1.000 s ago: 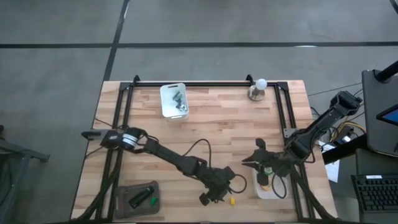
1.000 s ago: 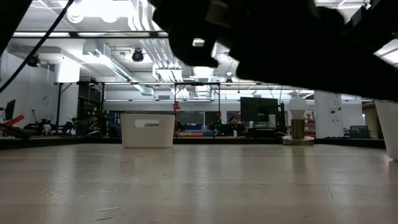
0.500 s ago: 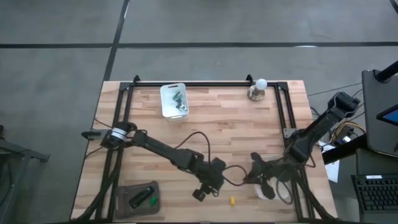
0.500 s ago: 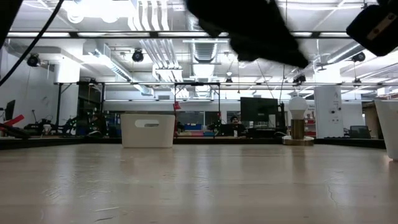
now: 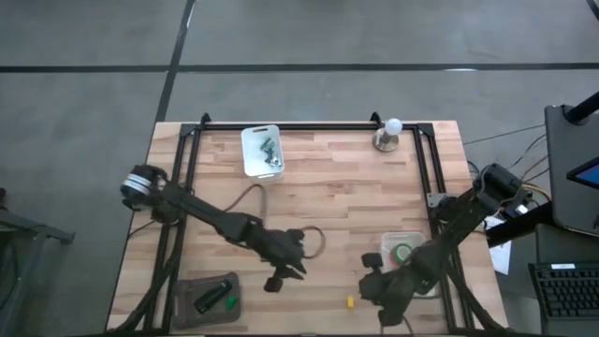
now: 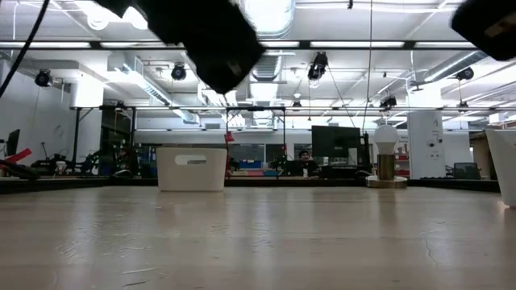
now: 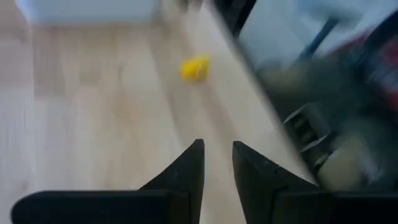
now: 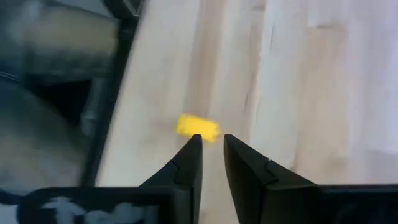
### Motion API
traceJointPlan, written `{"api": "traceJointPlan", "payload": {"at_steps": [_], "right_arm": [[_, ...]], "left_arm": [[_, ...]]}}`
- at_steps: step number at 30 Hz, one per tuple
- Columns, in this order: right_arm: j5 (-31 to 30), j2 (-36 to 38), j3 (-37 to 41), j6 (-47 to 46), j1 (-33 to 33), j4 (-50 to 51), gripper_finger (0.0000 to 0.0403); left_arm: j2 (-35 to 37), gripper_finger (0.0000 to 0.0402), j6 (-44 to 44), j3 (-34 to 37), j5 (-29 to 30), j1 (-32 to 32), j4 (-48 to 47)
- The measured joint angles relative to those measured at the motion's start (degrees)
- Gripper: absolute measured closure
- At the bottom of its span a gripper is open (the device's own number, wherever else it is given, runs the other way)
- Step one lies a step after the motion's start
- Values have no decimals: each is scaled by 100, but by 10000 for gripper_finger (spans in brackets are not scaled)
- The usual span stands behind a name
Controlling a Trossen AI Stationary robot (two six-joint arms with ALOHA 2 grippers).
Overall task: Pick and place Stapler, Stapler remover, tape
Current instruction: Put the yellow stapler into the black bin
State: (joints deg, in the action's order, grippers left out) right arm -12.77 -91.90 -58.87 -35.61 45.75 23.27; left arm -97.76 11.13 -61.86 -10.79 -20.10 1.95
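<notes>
right hand (image 8: 211,146) | yellow piece (image 8: 197,127) just ahead (fingers nearly together)

The left arm reaches from nine o'clock toward table centre, its left gripper (image 5: 277,277) low near six o'clock, fingers (image 7: 189,167) nearly together. The right arm bends in from three o'clock; the right gripper (image 5: 376,286) sits at five o'clock, fingers (image 8: 190,157) narrowly parted.

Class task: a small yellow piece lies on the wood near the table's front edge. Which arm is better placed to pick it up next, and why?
Probably the right. Its end effector hangs just beside the yellow piece, which sits right ahead of its fingers in the right wrist view. The left end effector is farther off, toward the grey tray.
</notes>
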Motion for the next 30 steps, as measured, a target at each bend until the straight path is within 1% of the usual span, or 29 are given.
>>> {"api": "traceJointPlan", "payload": {"at_steps": [4,8,11,15,18,20,25,30], "right_arm": [[-269,-577,-731,308,-17,607,313],[-378,-1065,-1254,602,-11,1074,272],[-373,-1380,-1449,762,-10,1178,241],[-276,-1658,-1642,769,12,1253,215],[-92,-1778,-1713,734,42,1249,209],[-63,-1839,-1746,783,74,1262,210],[42,-2018,-1697,1321,114,1059,218],[-90,-2052,-1688,1708,62,868,229]], "left_arm": [[666,323,442,1073,45,-66,1674],[1194,323,663,1827,139,-92,3317],[1404,320,692,2234,198,-92,3964],[1607,319,679,2483,346,-96,4383],[1646,319,682,2557,359,-96,4319],[1645,319,676,2553,393,-96,4338],[1646,319,528,2528,527,-96,4345],[1646,319,523,2528,566,-94,4344]]}}
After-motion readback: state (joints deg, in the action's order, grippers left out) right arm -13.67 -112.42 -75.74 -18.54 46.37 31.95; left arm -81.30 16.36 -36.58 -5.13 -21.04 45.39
